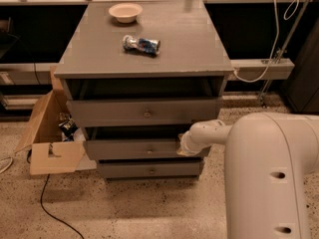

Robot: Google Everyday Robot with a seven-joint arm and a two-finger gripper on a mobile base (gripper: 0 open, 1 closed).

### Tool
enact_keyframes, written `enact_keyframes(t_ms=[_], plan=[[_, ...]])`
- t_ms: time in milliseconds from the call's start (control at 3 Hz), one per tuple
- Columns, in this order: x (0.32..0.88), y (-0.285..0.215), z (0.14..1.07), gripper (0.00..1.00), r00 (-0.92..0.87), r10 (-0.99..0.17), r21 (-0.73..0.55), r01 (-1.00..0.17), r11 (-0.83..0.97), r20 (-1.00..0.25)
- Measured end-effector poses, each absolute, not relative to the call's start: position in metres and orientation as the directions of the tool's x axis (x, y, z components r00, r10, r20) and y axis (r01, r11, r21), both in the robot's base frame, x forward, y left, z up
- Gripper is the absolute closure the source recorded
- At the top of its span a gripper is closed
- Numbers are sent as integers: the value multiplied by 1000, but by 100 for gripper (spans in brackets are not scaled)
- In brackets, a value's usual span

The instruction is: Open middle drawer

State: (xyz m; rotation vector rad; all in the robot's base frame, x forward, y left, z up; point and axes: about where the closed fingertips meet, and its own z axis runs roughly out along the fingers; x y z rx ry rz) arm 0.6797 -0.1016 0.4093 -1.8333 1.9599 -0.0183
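Note:
The grey cabinet (pixel 144 44) has three drawer fronts. The middle drawer (pixel 134 149) has a small round knob (pixel 150 151) at its centre and stands out a little, with a dark gap above it. My gripper (pixel 182 146) is at the right end of the middle drawer's front, at its top edge. The white arm (pixel 269 173) fills the lower right. The top drawer (pixel 144 112) also stands pulled out, and the bottom drawer (pixel 149 170) sits further back.
A white bowl (pixel 125 11) and a crushed can (pixel 142 45) lie on the cabinet top. An open cardboard box (pixel 47 138) stands at the cabinet's left, with a black cable (pixel 50 213) on the speckled floor. A rail with a white cable (pixel 259 68) runs on the right.

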Motion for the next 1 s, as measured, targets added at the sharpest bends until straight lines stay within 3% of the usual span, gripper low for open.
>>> enact_keyframes(t_ms=[333, 667, 1000], plan=[[680, -102, 415, 95, -12, -949, -311, -943, 115, -314], [680, -102, 422, 84, -12, -949, -312, -943, 115, -314], [680, -102, 422, 61, -12, -949, -311, -943, 115, -314]])
